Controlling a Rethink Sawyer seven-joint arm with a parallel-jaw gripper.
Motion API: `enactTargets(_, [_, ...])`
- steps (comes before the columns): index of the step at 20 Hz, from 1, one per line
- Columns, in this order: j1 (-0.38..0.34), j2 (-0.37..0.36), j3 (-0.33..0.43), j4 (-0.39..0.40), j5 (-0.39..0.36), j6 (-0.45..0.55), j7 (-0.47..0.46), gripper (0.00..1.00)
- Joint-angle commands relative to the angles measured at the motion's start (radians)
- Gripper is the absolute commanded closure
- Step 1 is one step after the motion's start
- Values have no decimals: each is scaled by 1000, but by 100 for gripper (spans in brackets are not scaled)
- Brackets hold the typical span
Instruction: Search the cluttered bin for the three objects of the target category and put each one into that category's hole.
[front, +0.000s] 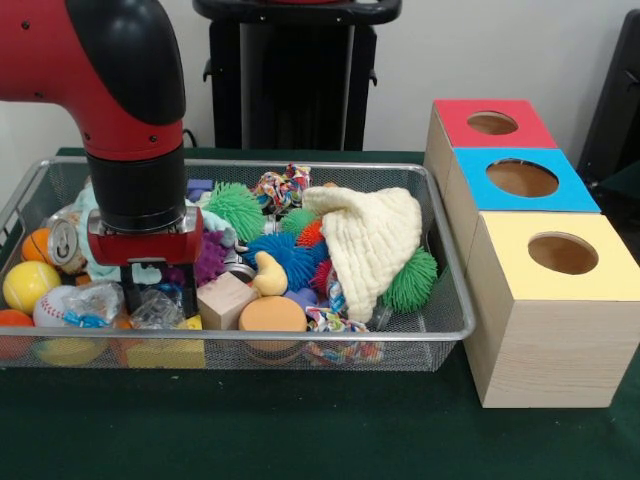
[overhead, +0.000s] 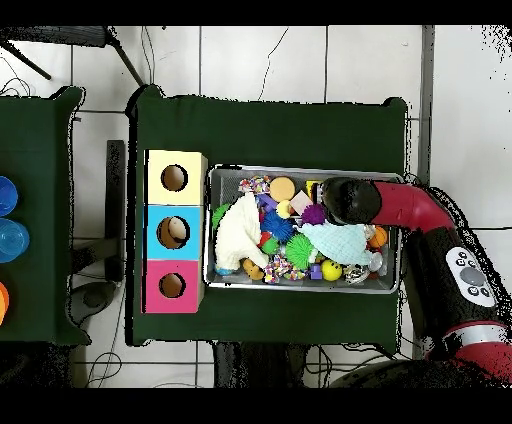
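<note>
Gripper (front: 152, 292) sunk into clutter at bin (front: 440, 335) end farthest from boxes, apparently digging for target; jaws open. Target category unclear. Three holed boxes (front: 545, 300) touching bin's other end, short carry. Cream cloth (front: 375, 240) covers toys.

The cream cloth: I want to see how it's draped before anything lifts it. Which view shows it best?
The front view: the cream cloth hangs folded over spiky balls near the bin's box end. Overhead, the cream cloth is only a flat pale patch.
</note>
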Motion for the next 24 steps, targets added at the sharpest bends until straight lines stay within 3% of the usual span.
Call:
enactTargets(1, [4,55,18,-19,-73,-18,-118,0])
enactTargets(8, [5,50,12,-25,-74,-13,-115,0])
enactTargets(18, [15,-66,9,21,-36,70,-114,0])
enactTargets(24, [7,-63,8,57,-45,19,-97,0])
